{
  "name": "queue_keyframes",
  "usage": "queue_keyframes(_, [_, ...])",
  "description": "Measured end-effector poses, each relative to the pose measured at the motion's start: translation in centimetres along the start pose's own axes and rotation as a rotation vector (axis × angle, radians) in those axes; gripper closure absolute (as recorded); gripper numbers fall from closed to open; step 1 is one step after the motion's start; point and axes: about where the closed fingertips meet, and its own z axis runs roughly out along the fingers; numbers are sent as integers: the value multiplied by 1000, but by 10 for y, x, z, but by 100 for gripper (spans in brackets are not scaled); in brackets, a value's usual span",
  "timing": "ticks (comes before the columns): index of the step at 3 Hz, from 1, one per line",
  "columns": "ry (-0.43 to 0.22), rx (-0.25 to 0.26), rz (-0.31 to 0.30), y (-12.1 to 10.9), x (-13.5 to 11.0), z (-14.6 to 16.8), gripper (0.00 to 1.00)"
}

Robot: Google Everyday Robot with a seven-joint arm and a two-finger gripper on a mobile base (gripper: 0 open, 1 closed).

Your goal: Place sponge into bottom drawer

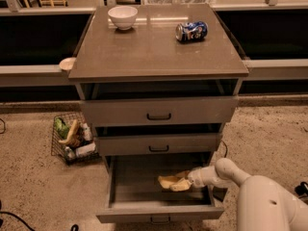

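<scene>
The bottom drawer (pixel 159 203) of the grey-brown cabinet is pulled open, showing its shallow tray interior. The pale yellow sponge (pixel 167 181) is inside the drawer, right of centre, low over or on the drawer floor. My gripper (pixel 180 182) reaches into the drawer from the right on a white arm and is opening at the sponge's right end. The two upper drawers (pixel 159 112) with black loop handles stand a little open.
A white bowl (pixel 122 17) and a blue soda can (pixel 191 31) lying on its side are on the cabinet top. A wire basket (pixel 72 138) with items stands on the floor to the left. My white arm body (pixel 272 206) fills the lower right corner.
</scene>
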Motion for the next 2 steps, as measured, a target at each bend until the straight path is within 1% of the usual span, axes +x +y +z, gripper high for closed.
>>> queue_keyframes(1, [1, -32, 18, -15, 6, 18, 57])
queue_keyframes(2, [9, -54, 24, -22, 10, 32, 34])
